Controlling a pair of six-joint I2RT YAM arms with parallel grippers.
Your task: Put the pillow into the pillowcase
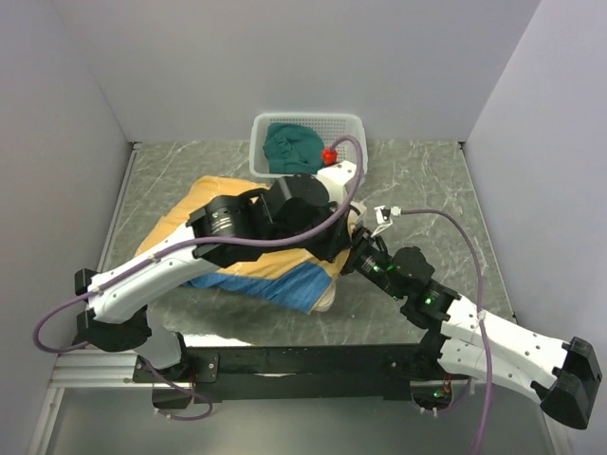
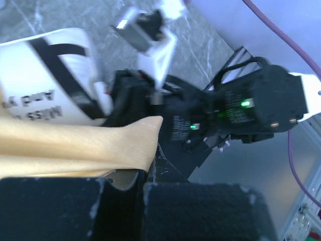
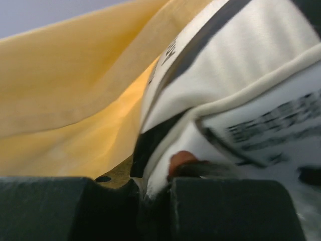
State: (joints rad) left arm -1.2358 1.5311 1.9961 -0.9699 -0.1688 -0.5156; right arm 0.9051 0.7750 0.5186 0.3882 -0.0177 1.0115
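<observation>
The pillowcase (image 1: 180, 227), mustard-yellow with a blue side (image 1: 285, 284), lies mid-table under my left arm. The cream-white pillow (image 1: 327, 299) pokes out of its near right opening; most of it is hidden inside. In the left wrist view my left gripper (image 2: 138, 175) is shut on the yellow pillowcase edge (image 2: 75, 145), with the pillow's lettered end (image 2: 45, 85) behind it. In the right wrist view my right gripper (image 3: 155, 188) is shut on the pillow's white edge (image 3: 241, 65), beside the yellow pillowcase (image 3: 65, 110). The two grippers meet at the opening (image 1: 346, 251).
A white basket (image 1: 353, 121) with a teal cloth (image 1: 289, 147) stands at the back centre. Grey walls close in the left, right and back. Purple cables (image 1: 455, 223) loop over both arms.
</observation>
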